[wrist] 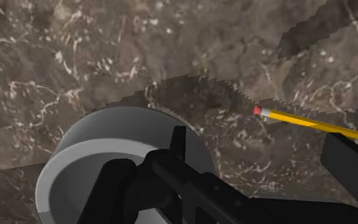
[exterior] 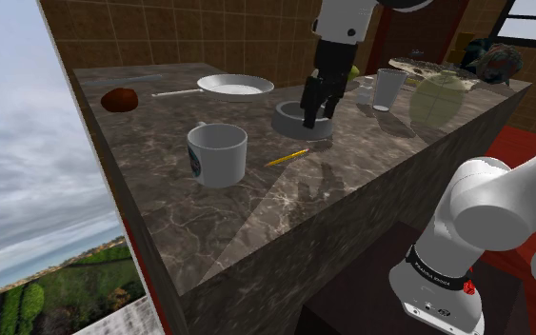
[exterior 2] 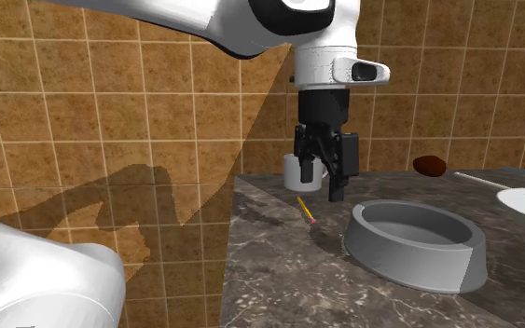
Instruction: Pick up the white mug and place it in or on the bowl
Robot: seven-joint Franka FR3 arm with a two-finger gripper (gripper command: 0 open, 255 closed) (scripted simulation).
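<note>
End effector (exterior 2: 322, 192) is released: fingers apart, nothing between them but bare bench (exterior: 256, 224). It hangs low just beside the grey bowl (exterior: 299, 122), tips near rim height, not touching it (in the wrist view the bowl's rim sits right by one finger). White mug (exterior: 218, 152) stands upright on the bench, mouth up, dark round emblem on its side. It's well apart from the end effector, out toward the long bench edge at the shoulder view's left. In the second exterior view the mug is partly hidden behind the fingers. Yellow pencil (wrist: 311, 122) with a pink eraser lies flat on the bench near mug and bowl, touching neither. White pan (exterior: 235, 88) and a brown lump (exterior: 119, 98) sit by the far edge. A clear tumbler (exterior: 387, 88) stands past the bowl.
</note>
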